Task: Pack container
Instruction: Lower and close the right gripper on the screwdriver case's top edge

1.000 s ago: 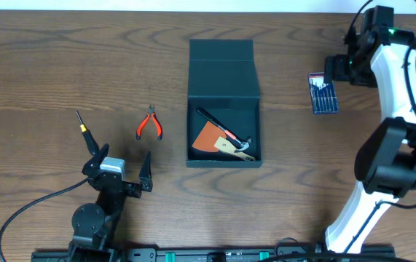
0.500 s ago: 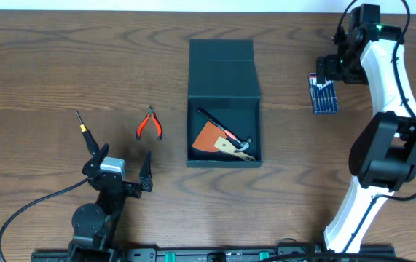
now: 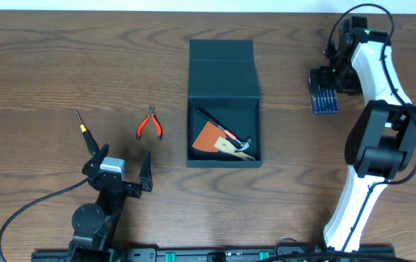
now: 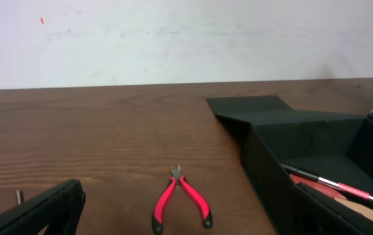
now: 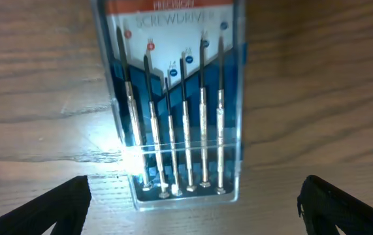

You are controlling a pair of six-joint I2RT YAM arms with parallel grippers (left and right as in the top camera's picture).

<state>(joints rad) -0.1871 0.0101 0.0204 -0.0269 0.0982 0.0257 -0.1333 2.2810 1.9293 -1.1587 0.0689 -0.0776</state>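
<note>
The right arm point(image 3: 374, 65) swings left across the far right side of the table compared with a second ago. The right gripper point(image 3: 322, 78), jaws wide apart, was just to the right of the top end of the screwdriver set point(image 3: 326, 103). It now hangs over that end and hides it in the overhead view. The arm's dark elbow joint also sits further left than before.

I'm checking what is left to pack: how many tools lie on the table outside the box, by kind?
Red-handled pliers: 1
Loose screwdriver: 1
Cased precision screwdriver set: 1
Total: 3
</note>
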